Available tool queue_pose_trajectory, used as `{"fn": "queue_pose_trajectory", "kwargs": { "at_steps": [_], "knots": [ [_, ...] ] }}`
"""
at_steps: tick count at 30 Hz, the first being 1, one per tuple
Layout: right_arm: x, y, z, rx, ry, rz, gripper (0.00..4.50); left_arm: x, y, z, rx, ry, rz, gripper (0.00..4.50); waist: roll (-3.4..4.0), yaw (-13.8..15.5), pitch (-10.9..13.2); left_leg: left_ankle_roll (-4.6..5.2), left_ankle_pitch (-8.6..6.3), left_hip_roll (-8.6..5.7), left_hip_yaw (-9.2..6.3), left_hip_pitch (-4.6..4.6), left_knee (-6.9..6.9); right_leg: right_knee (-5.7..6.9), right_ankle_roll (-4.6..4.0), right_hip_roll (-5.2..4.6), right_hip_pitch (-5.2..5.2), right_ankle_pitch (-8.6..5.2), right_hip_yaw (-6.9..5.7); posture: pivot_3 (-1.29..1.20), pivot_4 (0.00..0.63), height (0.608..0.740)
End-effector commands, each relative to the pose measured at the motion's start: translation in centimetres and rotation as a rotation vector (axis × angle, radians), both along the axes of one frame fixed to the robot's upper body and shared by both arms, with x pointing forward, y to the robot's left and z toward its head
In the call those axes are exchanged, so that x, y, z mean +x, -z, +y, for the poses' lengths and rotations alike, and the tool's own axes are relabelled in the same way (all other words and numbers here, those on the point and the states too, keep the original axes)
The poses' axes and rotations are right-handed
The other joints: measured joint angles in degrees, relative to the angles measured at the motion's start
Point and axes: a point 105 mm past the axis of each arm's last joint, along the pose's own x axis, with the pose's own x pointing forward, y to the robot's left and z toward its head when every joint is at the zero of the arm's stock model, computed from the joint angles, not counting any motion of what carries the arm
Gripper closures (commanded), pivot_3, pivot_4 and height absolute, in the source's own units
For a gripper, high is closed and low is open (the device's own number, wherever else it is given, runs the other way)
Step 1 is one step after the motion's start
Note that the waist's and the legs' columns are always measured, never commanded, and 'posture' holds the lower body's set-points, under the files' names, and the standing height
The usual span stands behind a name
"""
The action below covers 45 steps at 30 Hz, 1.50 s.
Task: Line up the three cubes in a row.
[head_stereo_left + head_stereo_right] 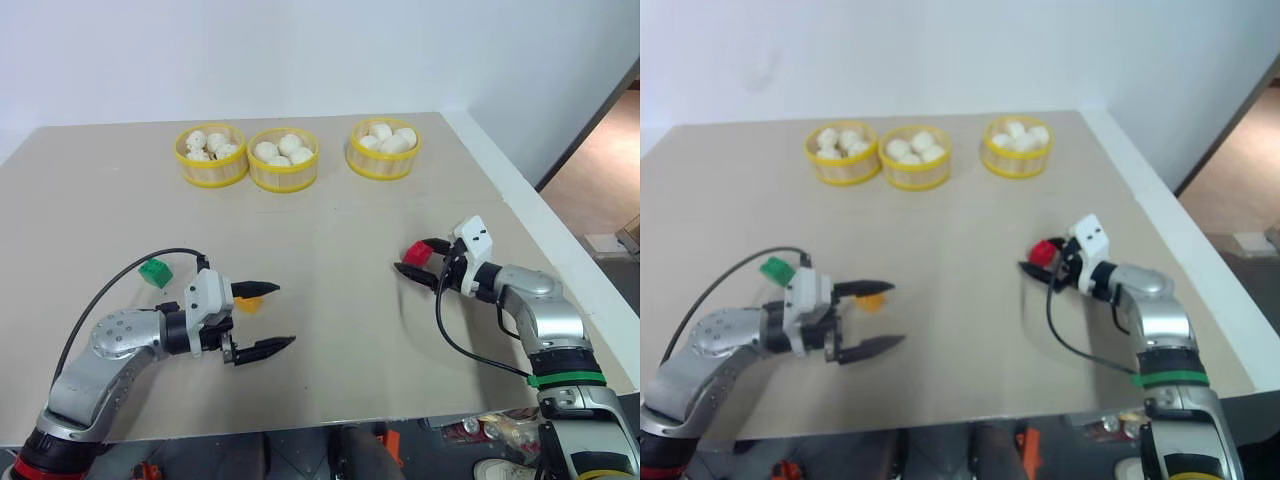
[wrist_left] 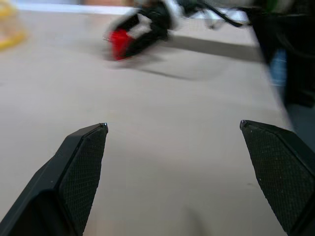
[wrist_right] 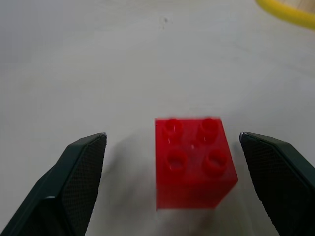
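The red cube (image 3: 194, 162) rests on the table between the fingers of my right gripper (image 3: 173, 133), which is open; there is a wide gap on one side and a narrow one on the other. From the head, the red cube (image 1: 417, 252) lies at the right-centre of the table. The green cube (image 1: 155, 272) sits at the left, behind my left arm. The yellow-orange cube (image 1: 250, 303) lies just beyond my left gripper (image 1: 285, 314), partly hidden by its upper finger. That gripper is open, holds nothing and points right toward the red cube (image 2: 119, 43).
Three yellow-rimmed baskets of white buns (image 1: 211, 177) (image 1: 283, 182) (image 1: 382, 169) stand in a row at the far side of the beige table (image 1: 340, 330). The table's white right edge (image 1: 560, 250) borders open floor.
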Motion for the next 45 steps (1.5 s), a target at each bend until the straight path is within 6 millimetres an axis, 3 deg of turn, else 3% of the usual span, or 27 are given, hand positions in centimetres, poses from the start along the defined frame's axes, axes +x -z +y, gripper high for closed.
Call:
{"fn": "queue_pose_trajectory", "kwargs": {
  "at_steps": [1, 2, 8, 11, 15, 19, 22, 27, 45],
  "knots": [
    [0.4, -1.3, 0.0, 0.009, -0.007, -0.043, 0.00, 0.2, -0.7, -0.2, -0.020, -0.036, -0.039, 0.03, 0.00, -0.01, 0.00, 0.00, 0.00, 0.00, 0.01, 0.01, 0.00, 0.00, 0.00, 0.00, 0.00, 0.00, 0.01, 0.00, 0.150, 0.740],
    [0.4, -1.2, 0.0, 0.011, -0.005, -0.041, 0.54, 0.2, -0.7, -0.3, -0.025, -0.042, -0.039, 0.00, 0.00, -0.05, 0.00, 0.00, 0.00, 0.00, 0.03, 0.02, 0.00, 0.00, 0.01, 0.00, 0.00, 0.01, 0.03, 0.00, 0.150, 0.740],
    [0.6, -1.4, 0.1, 0.011, -0.014, -0.044, 2.65, 0.3, -0.9, -0.7, -0.075, -0.071, -0.045, 0.00, 0.00, -0.08, 0.00, 0.00, 0.00, 0.01, 0.07, 0.04, 0.00, 0.01, 0.02, 0.01, 0.00, 0.04, 0.07, 0.00, 0.150, 0.740],
    [0.7, -1.8, 0.3, 0.002, -0.029, -0.062, 3.19, 0.6, -1.3, -0.7, -0.115, -0.095, -0.061, 0.00, 0.00, -0.09, 0.00, 0.00, 0.00, 0.00, 0.12, 0.03, 0.03, 0.00, 0.06, 0.00, 0.00, 0.06, 0.10, 0.00, 0.150, 0.740],
    [0.4, -2.8, 1.3, -0.016, -0.100, -0.083, 3.19, 0.7, -1.5, -1.0, -0.165, -0.107, -0.069, 0.00, 0.00, -0.11, 0.00, 0.00, 0.00, 0.00, 0.18, 0.06, 0.05, 0.00, 0.09, 0.01, 0.00, 0.11, 0.17, 0.00, 0.150, 0.740],
    [-1.1, -4.3, 4.2, -0.066, -0.299, -0.085, 3.19, 0.4, -1.4, -0.6, -0.177, -0.134, -0.097, 0.00, 0.00, -0.27, 0.00, 0.00, 0.00, 0.02, 0.23, 0.06, 0.06, 0.00, 0.11, 0.02, -0.02, 0.12, 0.23, 0.00, 0.150, 0.740],
    [-3.7, -4.0, 7.9, -0.146, -0.575, -0.045, 3.19, -0.7, -0.6, 0.6, -0.169, -0.182, -0.079, 0.00, 0.00, -1.06, 0.00, 0.02, -0.01, 0.07, 0.25, 0.07, 0.04, 0.00, 0.10, 0.05, -0.03, 0.12, 0.26, 0.00, 0.150, 0.740],
    [-4.0, -3.4, 9.9, -0.223, -0.727, -0.031, 3.19, -2.1, -0.1, 1.1, -0.162, -0.197, -0.055, 0.00, -0.01, -1.38, 0.01, 0.05, -0.02, 0.09, 0.12, 0.08, 0.06, 0.00, 0.04, 0.07, 0.01, 0.11, 0.14, 0.00, 0.150, 0.740],
    [-2.8, -0.9, 9.6, -0.280, -0.815, 0.035, 3.19, -2.5, 0.0, 1.0, -0.156, -0.229, -0.064, 0.00, -0.03, -1.47, 0.00, 0.02, 0.01, 0.09, 0.38, 0.12, 0.16, 0.00, 0.07, 0.13, -0.05, 0.29, 0.52, 0.00, 0.150, 0.740]
  ]
}}
